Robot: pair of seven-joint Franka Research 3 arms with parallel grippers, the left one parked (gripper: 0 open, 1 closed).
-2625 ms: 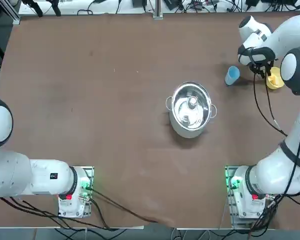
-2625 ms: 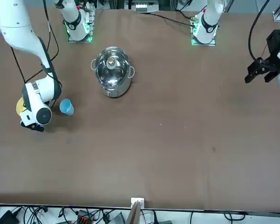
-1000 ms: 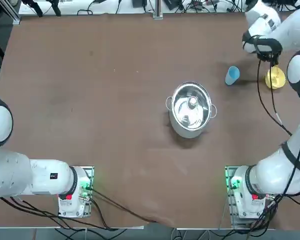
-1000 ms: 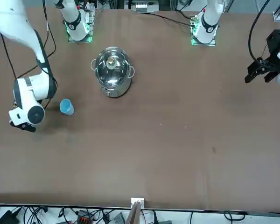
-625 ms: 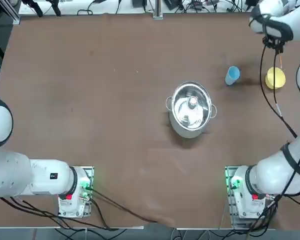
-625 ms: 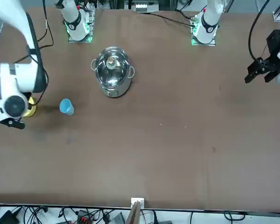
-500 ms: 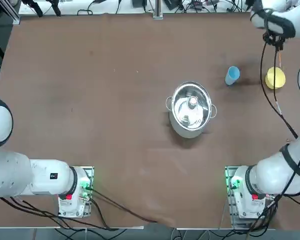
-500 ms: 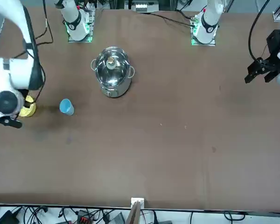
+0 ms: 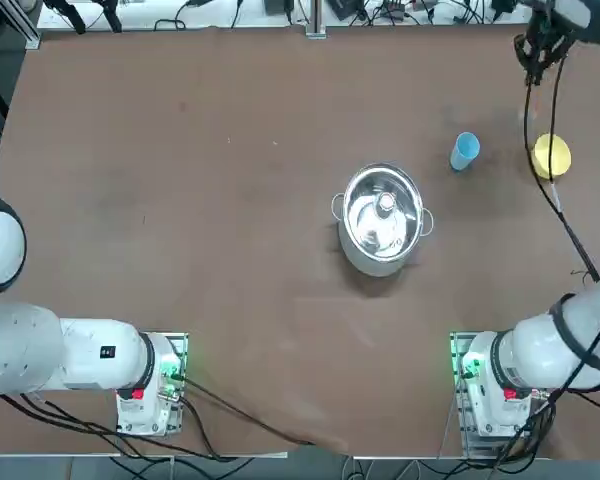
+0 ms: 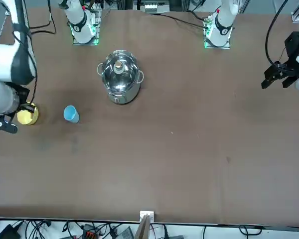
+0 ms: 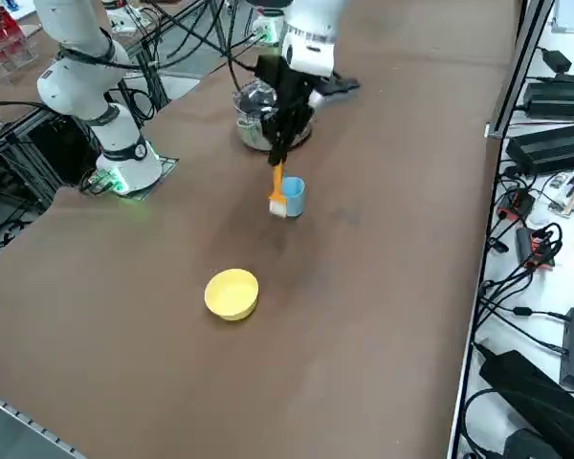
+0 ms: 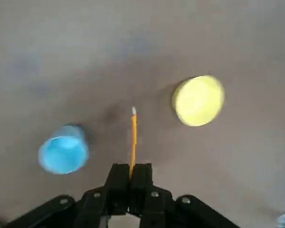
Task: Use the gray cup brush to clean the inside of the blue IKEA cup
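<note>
My right gripper point(image 12: 130, 183) hangs high above the table, shut on the upper end of the gray cup brush point(image 12: 133, 137), an orange stick that points straight down with a pale tip. The blue IKEA cup point(image 12: 63, 154) stands upright and apart from the brush tip, its open mouth facing up. In the right side view the gripper point(image 11: 276, 156) holds the brush point(image 11: 277, 187) in the air, in front of the blue cup point(image 11: 294, 197). From overhead the blue cup point(image 9: 464, 150) sits at the far right of the table.
A yellow cup point(image 9: 551, 156) stands just right of the blue one, also seen as the yellow cup point(image 11: 231, 293) nearer the table's side edge. A steel pot point(image 9: 382, 217) with a knobbed glass lid stands mid-table. The table's far edge lies well behind both cups.
My right gripper has risen from just above the yellow cup, lifting the brush well above the table. Both cups and the pot have stayed in place.
</note>
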